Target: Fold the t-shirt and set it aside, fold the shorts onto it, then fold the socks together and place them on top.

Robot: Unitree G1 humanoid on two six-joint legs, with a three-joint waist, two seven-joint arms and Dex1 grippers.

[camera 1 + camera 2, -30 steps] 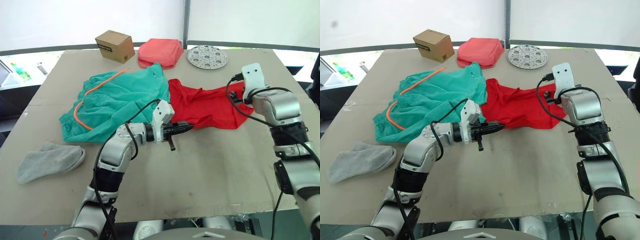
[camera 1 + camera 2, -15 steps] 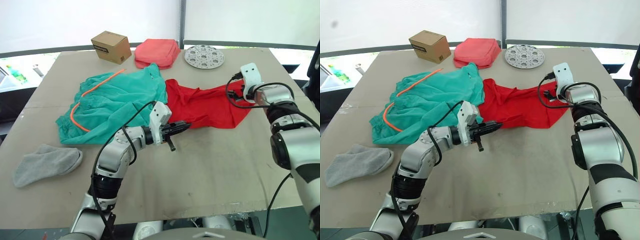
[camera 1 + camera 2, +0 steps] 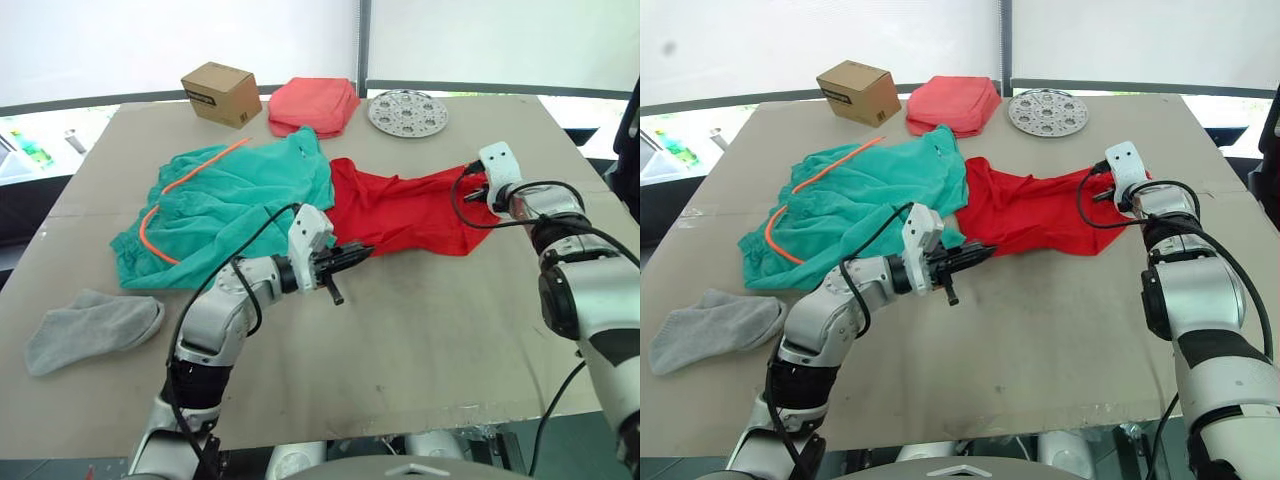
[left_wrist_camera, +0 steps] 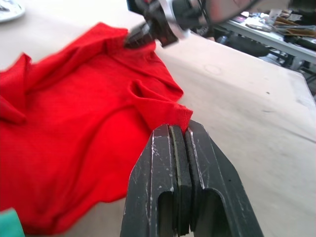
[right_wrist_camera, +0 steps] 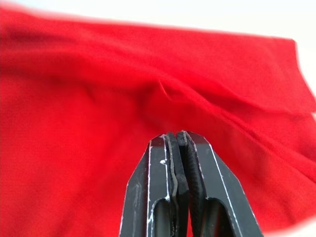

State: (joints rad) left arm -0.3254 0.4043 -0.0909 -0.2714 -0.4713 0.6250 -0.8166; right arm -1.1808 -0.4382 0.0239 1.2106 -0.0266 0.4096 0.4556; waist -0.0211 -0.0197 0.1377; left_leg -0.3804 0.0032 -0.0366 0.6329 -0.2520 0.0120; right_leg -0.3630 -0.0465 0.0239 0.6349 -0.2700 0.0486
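Both hands pinch the t-shirt (image 3: pixel 400 212), left hand (image 4: pixel 178 133) and right hand (image 5: pixel 177 140) at opposite edges, its left edge tucked under the shorts (image 3: pixel 235 205)

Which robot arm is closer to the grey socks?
Left. Its end effector is at the red t-shirt's near edge, nearer the socks; the right end effector holds the far side.

Brown cardboard-topped table (image 3: pixel 420 330) carries laundry and clutter. Red t-shirt (image 3: pixel 400 215) spread mid-table, its left edge touching teal shorts (image 3: pixel 225 200) with orange cord. Grey socks (image 3: pixel 90 325) lie near left front edge, apart from shorts. Along far edge: cardboard box (image 3: pixel 218 92), folded coral-pink cloth (image 3: pixel 315 105), perforated metal disc (image 3: pixel 407 112).
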